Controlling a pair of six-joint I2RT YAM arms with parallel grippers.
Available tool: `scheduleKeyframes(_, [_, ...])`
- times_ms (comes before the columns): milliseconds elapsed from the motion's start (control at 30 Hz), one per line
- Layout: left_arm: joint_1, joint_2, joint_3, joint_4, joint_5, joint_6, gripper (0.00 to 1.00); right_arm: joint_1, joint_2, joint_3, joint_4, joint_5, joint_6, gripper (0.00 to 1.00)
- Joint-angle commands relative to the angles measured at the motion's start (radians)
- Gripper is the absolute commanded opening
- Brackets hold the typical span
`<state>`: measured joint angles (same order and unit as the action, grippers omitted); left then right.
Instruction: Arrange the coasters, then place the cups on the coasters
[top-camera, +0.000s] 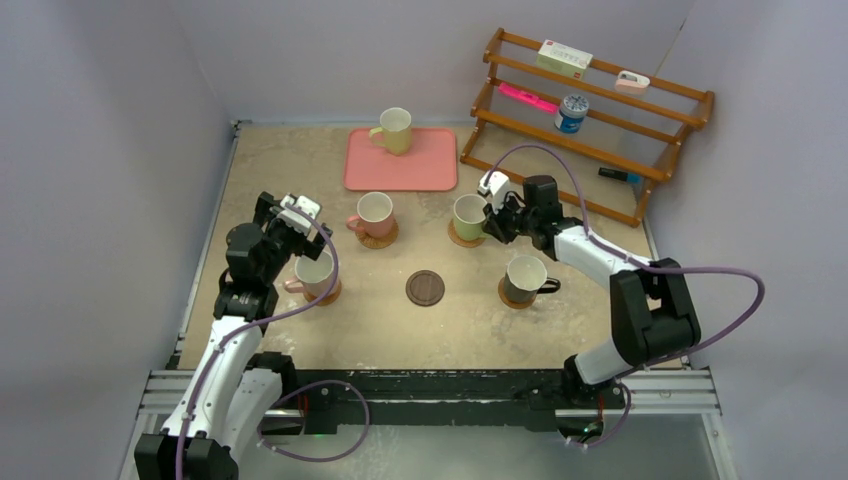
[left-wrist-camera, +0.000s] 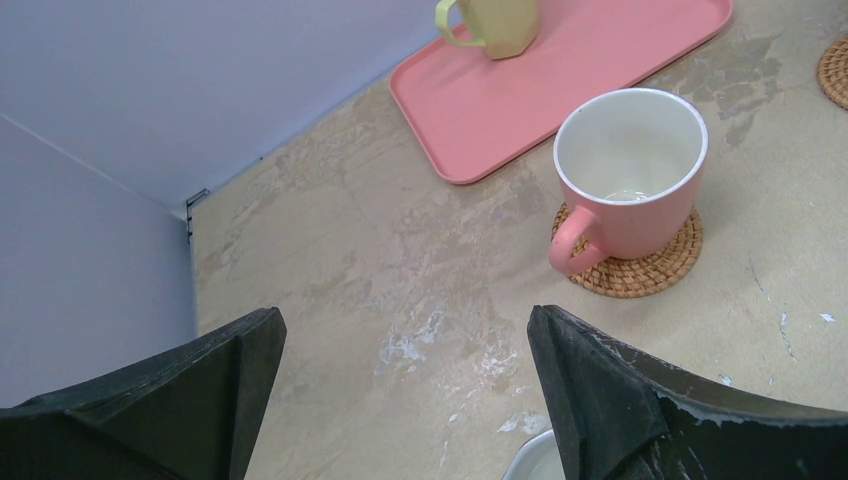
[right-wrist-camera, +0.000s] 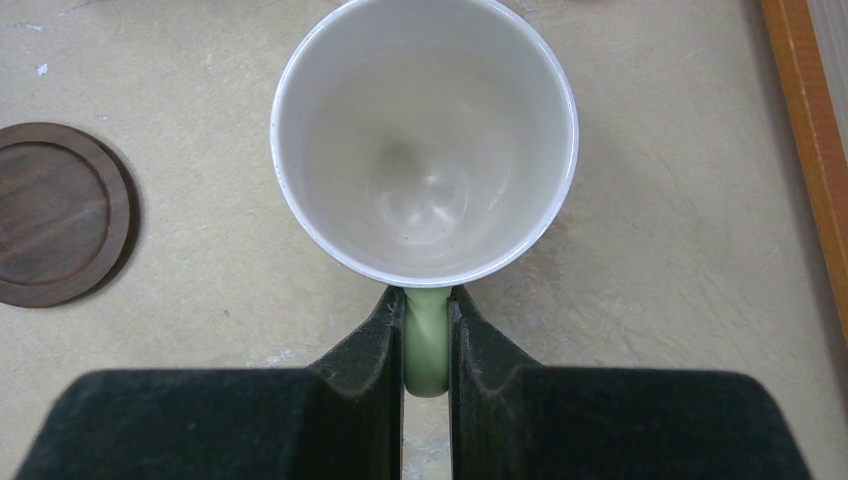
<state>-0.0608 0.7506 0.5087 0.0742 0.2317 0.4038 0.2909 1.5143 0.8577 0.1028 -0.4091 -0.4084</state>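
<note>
R gripper (right-wrist-camera: 427, 305) clamped on green mug (right-wrist-camera: 425, 140) handle, just right of centre. L gripper (left-wrist-camera: 405, 385) wide open by near-left pink mug (top-camera: 314, 271).

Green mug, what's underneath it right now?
A tan coaster; only its near rim shows past the green mug. The rest is covered, so contact cannot be confirmed.

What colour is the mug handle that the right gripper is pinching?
Light green; the handle shows best in the right wrist view.

readable text: I find none | box (top-camera: 564, 57) on rack (top-camera: 706, 104): print too small | can (top-camera: 571, 113) on rack: label blurred
</note>
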Motion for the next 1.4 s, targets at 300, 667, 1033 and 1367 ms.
scheduleKeyframes(300, [0.006, -0.009, -0.007, 0.038, 0.024, 0.003, 1.0, 0.001, -0.002, 0.036, 0.101, 0.016, -0.007, 0.0])
scheduleKeyframes(667, [0.006, -0.011, -0.006, 0.038, 0.027, 0.003, 1.0, 0.001, 0.002, 0.033, 0.107, 0.021, -0.01, 0.0])
scheduleKeyframes(1033, [0.006, -0.011, -0.007, 0.034, 0.031, 0.002, 1.0, 0.002, 0.005, 0.041, 0.079, -0.013, -0.026, 0.0])
scheduleKeyframes(1367, [0.006, -0.014, -0.007, 0.033, 0.032, 0.003, 1.0, 0.001, -0.004, 0.041, 0.069, -0.025, -0.023, 0.0])
